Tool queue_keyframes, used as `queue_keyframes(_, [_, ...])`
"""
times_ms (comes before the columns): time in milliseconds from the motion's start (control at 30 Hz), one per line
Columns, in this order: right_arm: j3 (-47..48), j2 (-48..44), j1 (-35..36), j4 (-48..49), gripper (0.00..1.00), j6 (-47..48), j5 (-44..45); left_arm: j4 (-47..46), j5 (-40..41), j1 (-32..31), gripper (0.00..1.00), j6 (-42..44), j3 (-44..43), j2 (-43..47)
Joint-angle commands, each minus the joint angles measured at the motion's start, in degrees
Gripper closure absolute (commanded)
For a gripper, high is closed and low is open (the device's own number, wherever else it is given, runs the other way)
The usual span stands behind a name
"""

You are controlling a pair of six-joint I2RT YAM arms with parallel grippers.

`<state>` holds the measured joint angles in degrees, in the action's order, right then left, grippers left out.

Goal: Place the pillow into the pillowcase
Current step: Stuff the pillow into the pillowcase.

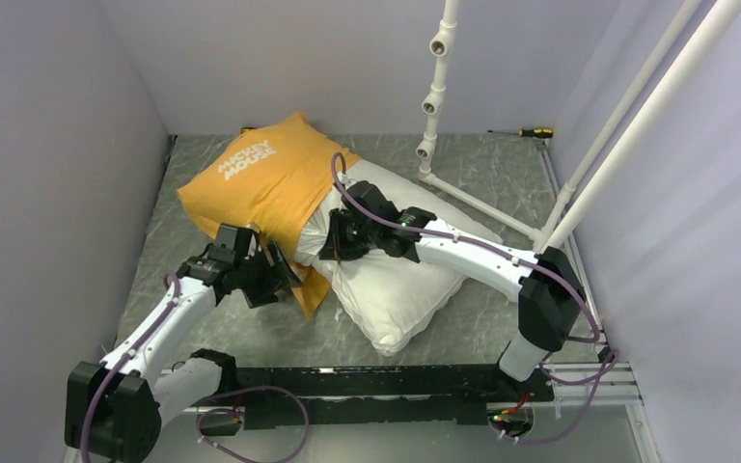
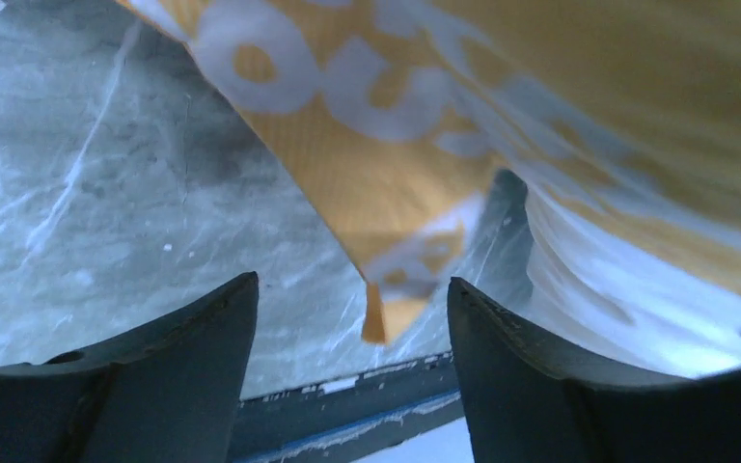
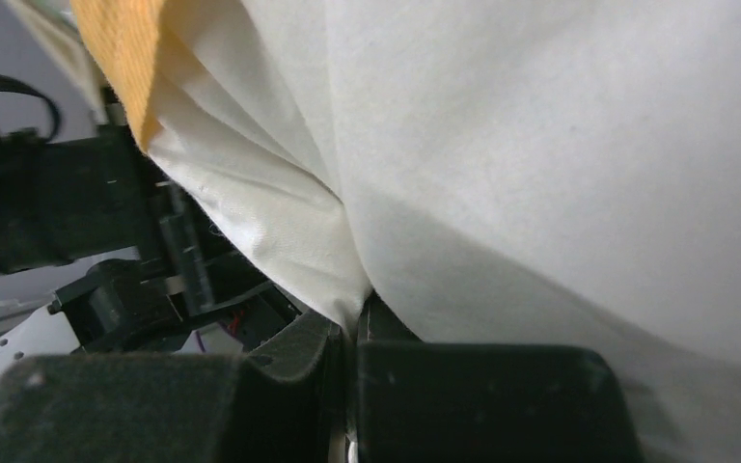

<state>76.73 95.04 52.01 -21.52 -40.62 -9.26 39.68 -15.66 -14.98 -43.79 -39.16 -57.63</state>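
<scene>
The orange-yellow pillowcase [image 1: 260,178] lies at the back left of the table, white lettering facing up. The white pillow [image 1: 396,280] sticks out of its open end toward the front right. My left gripper [image 1: 285,275] is open at the case's near corner. In the left wrist view a loose tip of the pillowcase [image 2: 396,145] hangs beyond the gap of the left gripper [image 2: 352,299], untouched, with the pillow [image 2: 617,289] at right. My right gripper [image 1: 333,246] is at the case's mouth. In its wrist view the right gripper [image 3: 355,328] is shut on a fold of the pillow [image 3: 540,145], with the pillowcase [image 3: 121,58] edge above.
A white pipe frame [image 1: 434,96] stands at the back right, and its slanted poles [image 1: 627,125] run along the right side. A screwdriver [image 1: 537,132] lies by the back wall. Grey walls close in left, back and right. A black rail [image 1: 347,386] runs along the near edge.
</scene>
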Motion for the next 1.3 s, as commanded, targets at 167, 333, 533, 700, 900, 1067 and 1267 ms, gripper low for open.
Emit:
queue_keyframes(167, [-0.18,-2.78,-0.94,8.66,1.0,-3.11,-2.95,-25.11,-0.91,-0.05,0.9,-2.79,1.83,-1.96])
queue_keyframes(333, [-2.07,-0.43,-1.01,15.68,1.0,-5.18,-6.72,-17.31,-5.83,-4.93,1.0,4.19,-6.02,0.61])
queue_keyframes(533, [1.03,4.61,-1.12,24.26,1.0,-7.29,-10.77,0.1,-2.1,-16.06,1.0,9.43,-14.75,8.08])
queue_keyframes(700, [3.8,9.6,-1.12,28.72,1.0,-8.99,-11.7,9.19,-5.17,-20.53,1.0,10.72,-18.13,14.42])
queue_keyframes(900, [5.48,17.04,-0.97,42.25,1.0,-15.56,-15.12,11.68,-14.07,-21.7,1.0,11.52,-16.4,14.33])
queue_keyframes(1067, [7.66,21.26,-0.01,45.8,1.0,-17.59,-15.9,7.34,-16.0,-24.49,1.0,12.55,-17.73,11.9])
queue_keyframes(1267, [2.87,19.44,-0.06,46.17,1.0,-18.49,-14.96,22.79,6.26,-25.07,0.51,18.39,-34.02,6.56])
